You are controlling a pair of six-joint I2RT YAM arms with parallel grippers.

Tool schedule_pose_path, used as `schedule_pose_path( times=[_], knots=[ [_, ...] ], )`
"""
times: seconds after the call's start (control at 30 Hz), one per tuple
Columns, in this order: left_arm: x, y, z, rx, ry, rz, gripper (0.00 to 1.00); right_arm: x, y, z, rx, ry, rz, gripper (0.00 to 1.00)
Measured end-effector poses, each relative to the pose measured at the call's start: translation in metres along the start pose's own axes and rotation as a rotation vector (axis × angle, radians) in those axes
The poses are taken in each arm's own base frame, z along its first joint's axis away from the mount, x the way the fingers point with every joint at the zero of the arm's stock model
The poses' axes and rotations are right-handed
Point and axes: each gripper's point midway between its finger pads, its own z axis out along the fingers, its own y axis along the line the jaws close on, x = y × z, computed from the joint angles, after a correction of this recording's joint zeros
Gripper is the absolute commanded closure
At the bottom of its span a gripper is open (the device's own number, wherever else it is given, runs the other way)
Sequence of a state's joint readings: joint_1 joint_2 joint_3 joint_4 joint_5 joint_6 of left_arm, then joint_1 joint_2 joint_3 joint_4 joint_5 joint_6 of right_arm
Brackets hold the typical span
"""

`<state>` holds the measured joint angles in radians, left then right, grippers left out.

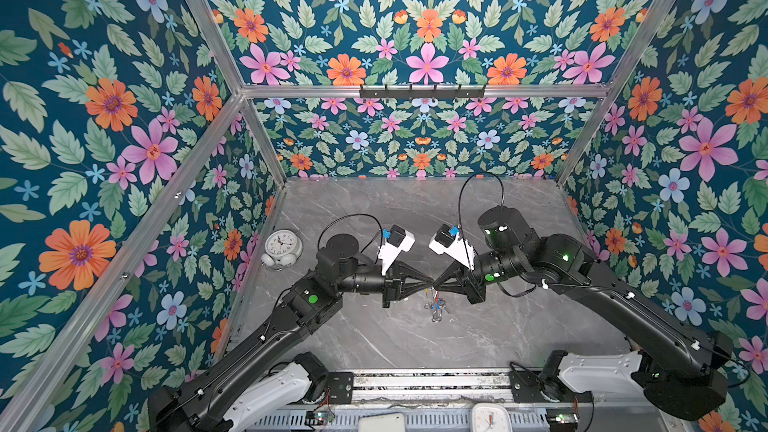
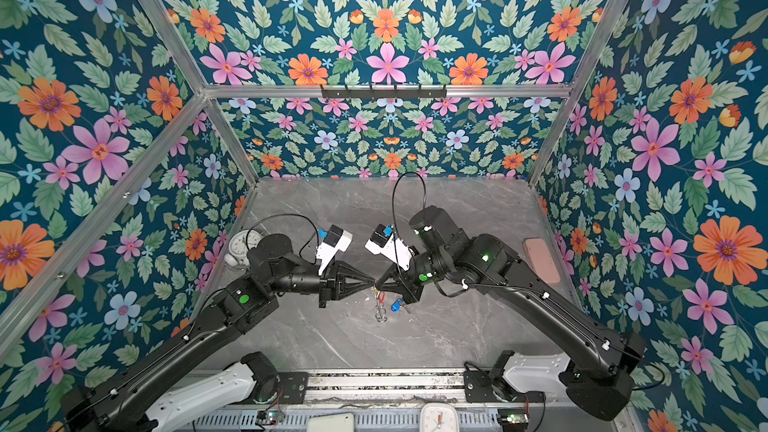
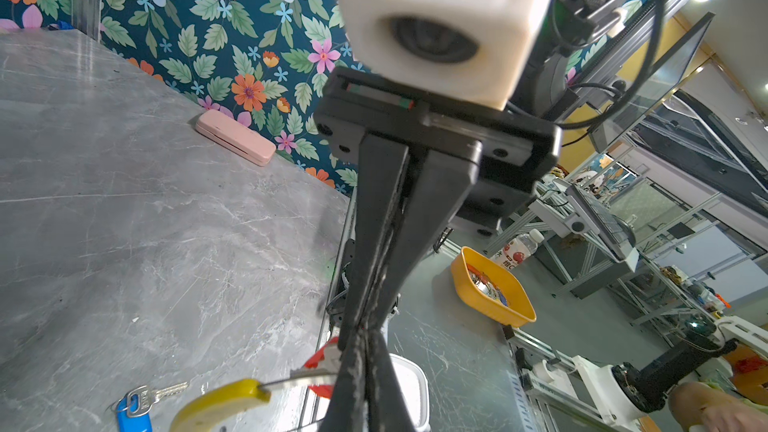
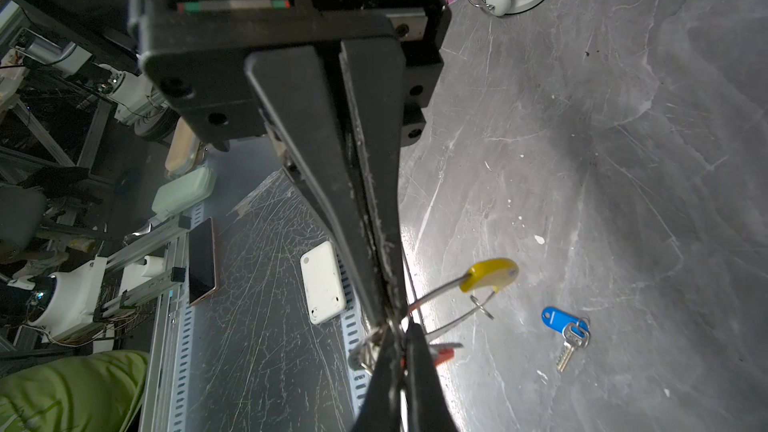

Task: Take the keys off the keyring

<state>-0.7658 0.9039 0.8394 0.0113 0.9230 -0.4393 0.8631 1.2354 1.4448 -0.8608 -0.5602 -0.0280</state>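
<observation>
While the left fingers [image 1: 415, 284] and right fingers [image 1: 451, 282] pinch shut tip to tip on our one keyring [image 4: 492, 274] over the counter [image 1: 374, 218], we count three: red-tagged and yellow-tagged keys up at the ring, blue-tagged key [image 4: 573, 336] lying loose nearby.

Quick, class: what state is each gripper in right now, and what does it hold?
Left gripper: closed against the keyring; exactly what it pinches is hidden.
Right gripper: closed, holding the keyring.
</observation>
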Motion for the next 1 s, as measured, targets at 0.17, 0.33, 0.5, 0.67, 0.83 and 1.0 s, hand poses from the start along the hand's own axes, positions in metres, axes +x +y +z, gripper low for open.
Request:
schedule_pose_path(
  times=[0.17, 0.33, 0.5, 0.67, 0.83, 1.0],
  knots=[
    [-0.007, -0.006, -0.005, 0.000, -0.052, 0.046, 1.00, -0.011, -0.003, -0.009, 0.054, -0.093, -0.037, 0.59],
    [-0.016, -0.006, -0.012, -0.026, -0.137, 0.089, 1.00, -0.016, -0.002, -0.020, 0.114, -0.228, -0.089, 0.55],
    [-0.028, -0.004, -0.021, -0.068, -0.248, 0.129, 1.00, -0.016, -0.004, -0.025, 0.145, -0.371, -0.120, 0.54],
    [-0.039, -0.005, -0.034, -0.093, -0.375, 0.177, 1.00, -0.025, -0.004, -0.026, 0.139, -0.488, -0.127, 0.53],
    [-0.049, -0.007, -0.039, -0.089, -0.451, 0.199, 1.00, -0.031, -0.007, -0.017, 0.126, -0.525, -0.123, 0.51],
    [-0.053, -0.008, -0.039, -0.077, -0.478, 0.193, 1.00, -0.035, -0.008, -0.007, 0.119, -0.527, -0.129, 0.47]
  ],
)
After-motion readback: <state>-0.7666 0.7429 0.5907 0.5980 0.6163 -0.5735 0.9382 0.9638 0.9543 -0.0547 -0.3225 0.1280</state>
